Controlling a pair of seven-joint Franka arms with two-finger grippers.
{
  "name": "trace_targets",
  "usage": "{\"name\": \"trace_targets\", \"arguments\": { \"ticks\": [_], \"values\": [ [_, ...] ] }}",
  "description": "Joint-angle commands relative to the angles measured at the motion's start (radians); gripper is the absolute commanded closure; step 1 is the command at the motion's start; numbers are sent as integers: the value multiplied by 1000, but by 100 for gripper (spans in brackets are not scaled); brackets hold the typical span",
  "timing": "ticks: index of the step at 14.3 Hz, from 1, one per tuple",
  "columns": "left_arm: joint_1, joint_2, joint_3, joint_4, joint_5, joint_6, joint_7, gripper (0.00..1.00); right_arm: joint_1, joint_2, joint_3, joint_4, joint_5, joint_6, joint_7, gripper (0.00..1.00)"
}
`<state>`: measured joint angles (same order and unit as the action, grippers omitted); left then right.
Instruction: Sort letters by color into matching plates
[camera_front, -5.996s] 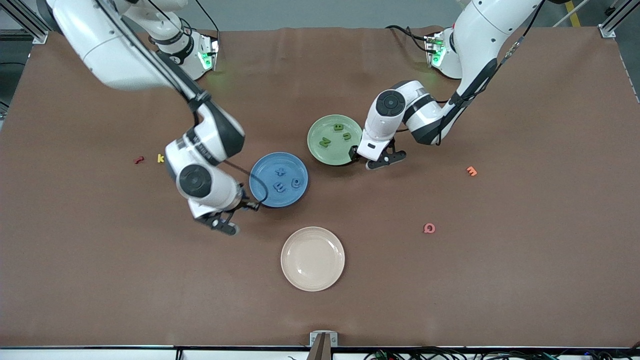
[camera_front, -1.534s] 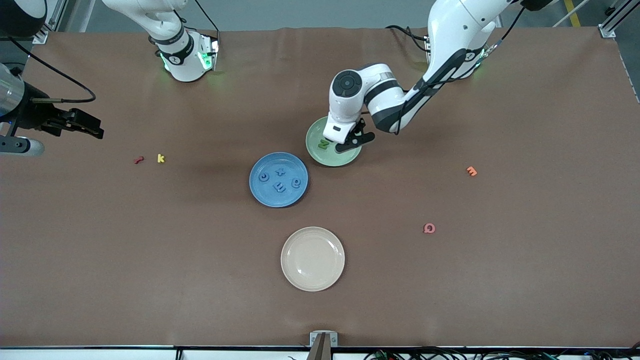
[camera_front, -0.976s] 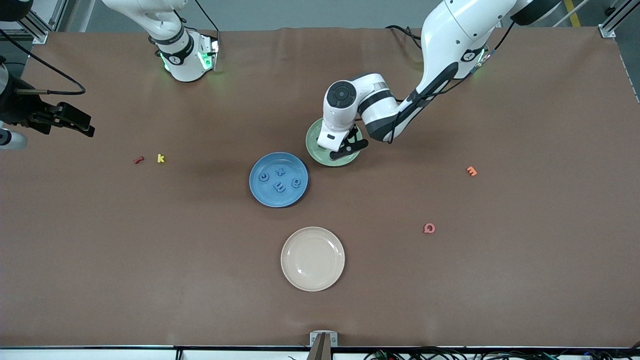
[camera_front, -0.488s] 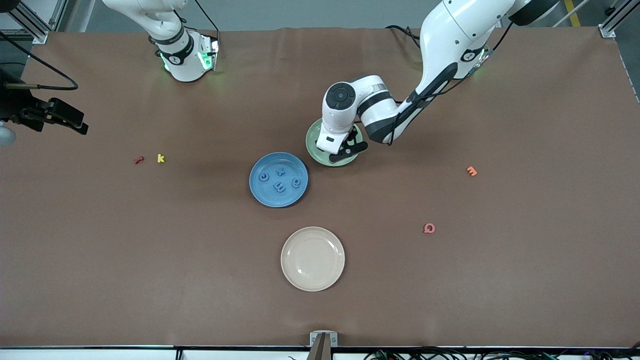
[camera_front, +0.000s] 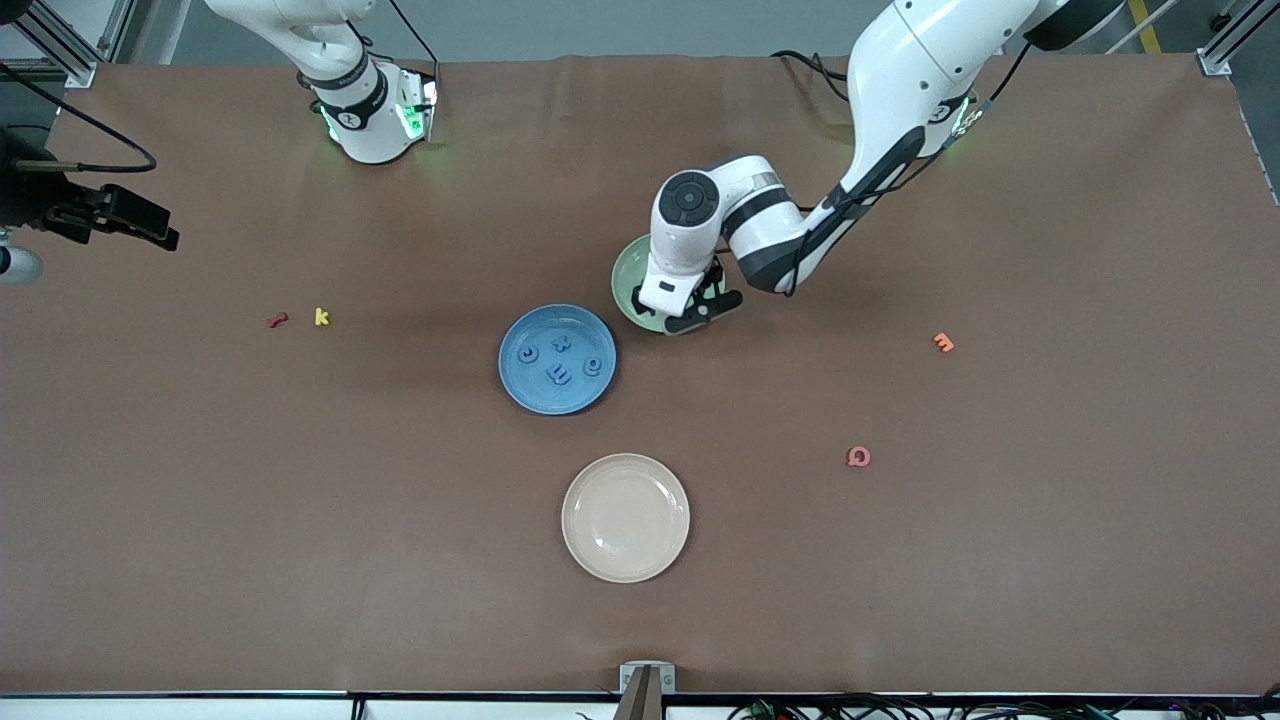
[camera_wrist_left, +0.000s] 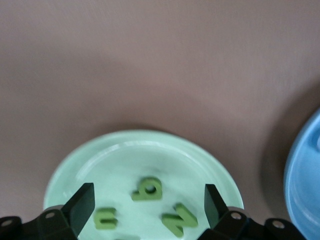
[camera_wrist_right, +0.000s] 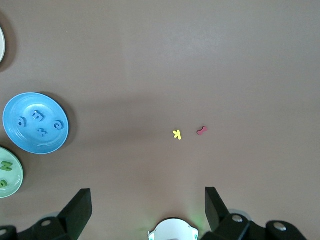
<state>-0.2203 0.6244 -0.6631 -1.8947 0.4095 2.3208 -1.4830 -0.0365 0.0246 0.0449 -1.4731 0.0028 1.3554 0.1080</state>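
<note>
The left tool (camera_front: 702, 312) hangs low over the pale green plate (camera_wrist_left: 120, 160), fingers (camera_wrist_left: 82, 206) apart and empty, with chunky green letters (camera_wrist_left: 148, 189) lying in the plate between them. At the plate's seven o'clock, the blue plate (camera_front: 557, 359) holds four blue letters (camera_front: 562, 374). The right arm waits with its tool (camera_front: 120, 218) spread wide at the right arm's end of the bench (camera_front: 1000, 560).
</note>
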Motion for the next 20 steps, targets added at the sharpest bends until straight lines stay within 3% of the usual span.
{"name": "trace_targets", "arguments": {
  "ticks": [1,4,8,14,16,20],
  "values": [
    [57,-104,-4,-4,-7,-85,116,3,-16,-22,4,2,25,-13,5,0],
    [159,-205,-18,-7,-23,-178,257,3,-13,-66,4,-44,25,-1,4,0],
    [347,-351,-67,5,-187,-263,531,3,-14,-112,3,-96,26,39,4,0],
    [560,-563,-62,38,-372,-435,895,3,-16,-137,-23,-96,83,48,-8,0],
    [652,-594,-61,90,-434,-507,1038,2,-16,-137,-28,-96,83,50,-16,0],
    [807,-598,-58,195,-437,-665,1219,1,-14,-138,-27,-92,56,68,-88,0]
  ]
}}
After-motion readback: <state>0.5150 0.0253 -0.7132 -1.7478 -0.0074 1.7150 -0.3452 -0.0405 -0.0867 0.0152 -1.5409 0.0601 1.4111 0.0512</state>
